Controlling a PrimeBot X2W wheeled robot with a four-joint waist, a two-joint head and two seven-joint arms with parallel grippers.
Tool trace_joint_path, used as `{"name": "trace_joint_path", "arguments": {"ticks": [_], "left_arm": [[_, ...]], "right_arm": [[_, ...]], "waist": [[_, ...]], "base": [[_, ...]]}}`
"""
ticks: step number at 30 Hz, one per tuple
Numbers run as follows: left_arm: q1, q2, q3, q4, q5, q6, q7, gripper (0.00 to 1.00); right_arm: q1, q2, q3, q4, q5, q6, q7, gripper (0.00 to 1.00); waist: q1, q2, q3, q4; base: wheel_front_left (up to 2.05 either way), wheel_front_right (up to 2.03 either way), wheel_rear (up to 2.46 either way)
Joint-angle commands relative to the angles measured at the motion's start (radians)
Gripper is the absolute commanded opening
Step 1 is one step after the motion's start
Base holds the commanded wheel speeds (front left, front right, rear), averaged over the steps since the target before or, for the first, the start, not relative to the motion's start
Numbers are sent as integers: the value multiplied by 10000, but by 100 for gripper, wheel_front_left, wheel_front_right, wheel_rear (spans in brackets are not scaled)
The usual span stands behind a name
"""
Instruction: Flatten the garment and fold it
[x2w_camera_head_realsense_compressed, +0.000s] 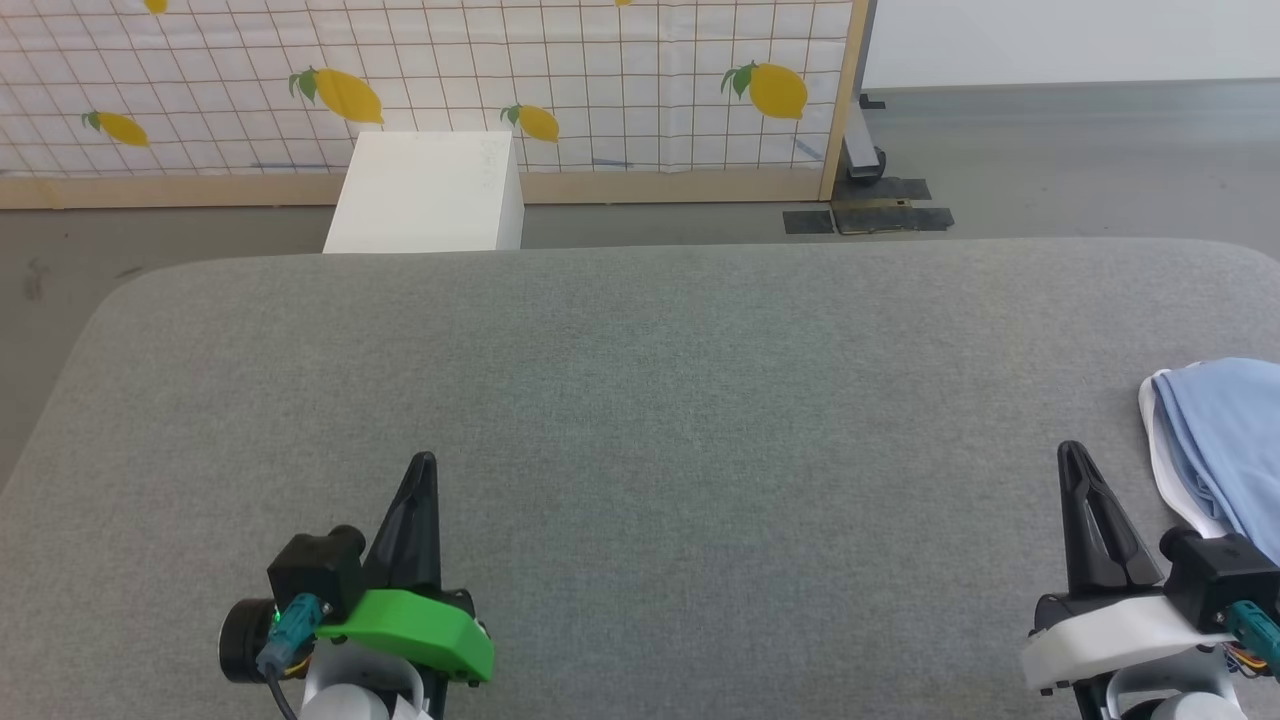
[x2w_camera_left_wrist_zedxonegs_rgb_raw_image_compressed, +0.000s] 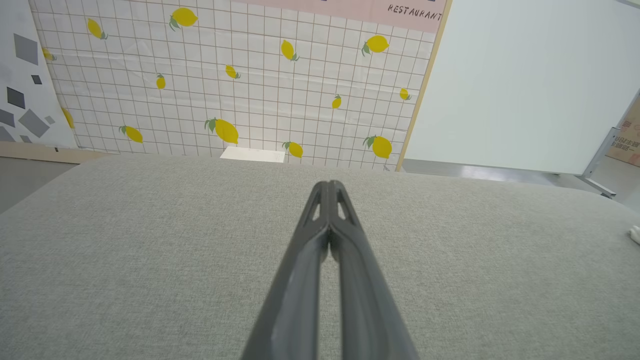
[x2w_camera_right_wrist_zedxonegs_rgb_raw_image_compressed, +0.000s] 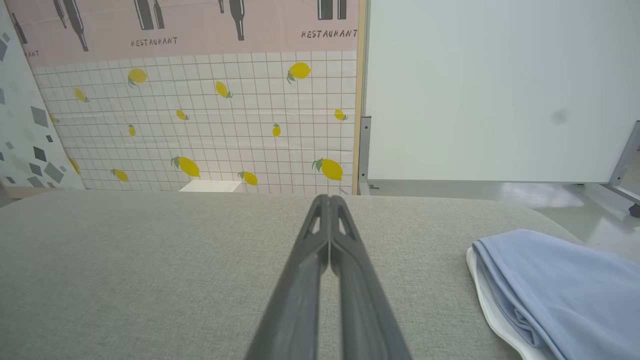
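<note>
- Head view: you see the grey fabric-covered bench (x2w_camera_head_realsense_compressed: 640, 400) spread across the view. The left claw (x2w_camera_head_realsense_compressed: 424, 462) sits at the lower left over the bench. Its two dark fingers are pressed together to a single point and grip nothing.
- Head view: the right claw (x2w_camera_head_realsense_compressed: 1072, 450) sits at the lower right, its jaws likewise closed and empty. The light blue garment (x2w_camera_head_realsense_compressed: 1225, 440) lies bunched on the bench at the right edge of the view, cut off by the frame. It is just beside the right claw on its outer side, with a white edge turned towards the fingers. Fabric and fingers stay apart.
- Head view: beyond the bench a white box (x2w_camera_head_realsense_compressed: 425, 195) stands on the floor (x2w_camera_head_realsense_compressed: 1050, 160) against a lemon-print panel (x2w_camera_head_realsense_compressed: 600, 90).
- Left wrist view: you look along the left claw's fingers, which meet at the tips above bare grey fabric. A small white scrap (x2w_camera_left_wrist_zedxonegs_rgb_raw_image_compressed: 635, 234) shows at the far right edge of the bench, too small to identify.
- Right wrist view: the right claw's fingers meet at the tips over the bench, with nothing between them. The garment lies at the lower right in soft folds, with the white edge along its left side, clear of the fingers.
</note>
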Motion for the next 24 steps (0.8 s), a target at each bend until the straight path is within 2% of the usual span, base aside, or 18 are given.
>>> {"name": "trace_joint_path", "arguments": {"ticks": [1,24], "left_arm": [[39,-3,31,-58,104,33,74,0],[150,-12,198,-414,504,125,541,0]], "right_arm": [[-15,2,28,-46,-36,-1,51,0],[-55,8,232,-193,-152,-5,449,0]], "waist": [[1,0,2,0],[1,0,15,-6]], "base": [[0,0,0],[0,0,0]]}}
